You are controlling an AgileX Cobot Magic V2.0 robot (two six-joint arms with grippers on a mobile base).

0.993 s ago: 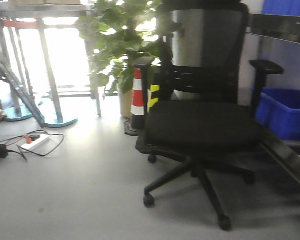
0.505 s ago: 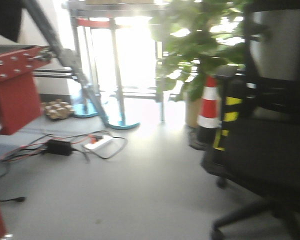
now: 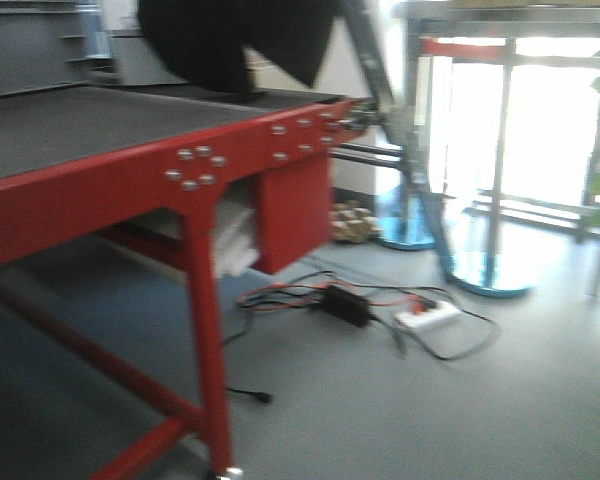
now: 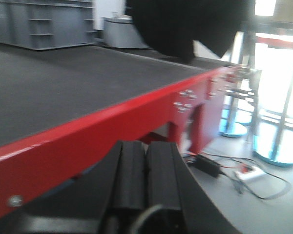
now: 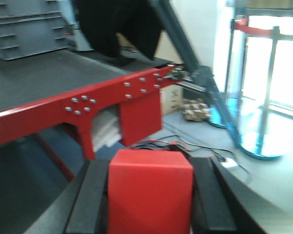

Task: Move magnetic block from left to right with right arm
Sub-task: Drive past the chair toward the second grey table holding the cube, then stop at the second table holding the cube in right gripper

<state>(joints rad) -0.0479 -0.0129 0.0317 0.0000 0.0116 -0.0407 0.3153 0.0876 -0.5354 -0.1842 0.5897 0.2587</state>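
Right end effector (image 5: 151,168) around red block (image 5: 150,197)

The magnetic block (image 5: 150,192) was plain red, the right gripper (image 5: 151,168) and left gripper (image 4: 145,151) black. The table (image 3: 130,185) had a red frame dotted with silvery bolts (image 3: 190,168) and a dark grey top. The floor (image 3: 460,410) was pale grey, the power strip (image 3: 427,317) white.
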